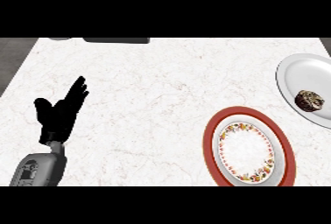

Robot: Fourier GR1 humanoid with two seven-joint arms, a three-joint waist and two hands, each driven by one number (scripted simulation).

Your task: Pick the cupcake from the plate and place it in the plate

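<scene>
Left hand open, fingers straight, well apart from cupcake on white plate.

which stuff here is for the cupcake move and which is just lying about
For the job:
- cupcake
- white plate that it sits on
- red-rimmed plate, nothing on it
- left hand, open, at the view's left

Just lying about:
- dark flat thing at the counter's far edge
- pale thing beside it
</scene>
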